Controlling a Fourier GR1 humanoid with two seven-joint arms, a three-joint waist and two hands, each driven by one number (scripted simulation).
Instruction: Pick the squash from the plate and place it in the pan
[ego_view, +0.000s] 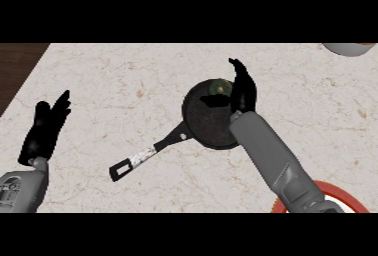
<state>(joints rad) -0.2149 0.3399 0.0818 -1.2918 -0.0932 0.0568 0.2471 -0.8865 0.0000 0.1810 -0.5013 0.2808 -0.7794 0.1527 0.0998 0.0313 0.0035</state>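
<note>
**Squash lies in the pan, right hand open beside it**

Squash (218, 87), a small greenish round thing, sits inside the pan (207, 125) at its far rim, the side away from the robot. The pan is dark and round. Its black handle (144, 157), with a pale worn patch, runs from the near left of the pan towards the robot's left.

The right hand (244, 95) hangs over the pan's far right part, just beside the squash. Its fingers are straight and point away from the robot, and its thumb juts out over the pan's floor. It is released, with nothing in its grasp. Whether it touches the squash cannot be told. Its grey forearm crosses the pan's near right rim.

The plate (345, 196), red-rimmed, is nearer the robot and to the right of the pan, well apart from it and partly hidden by that forearm.

The left hand (44, 130) rests well left of the pan, beyond the handle's end, open with fingers up and holding nothing.

A pale round vessel (348, 48) shows far right of the pan, cut by the view's edge. All of these stand on a marbled counter (111, 75).
</note>
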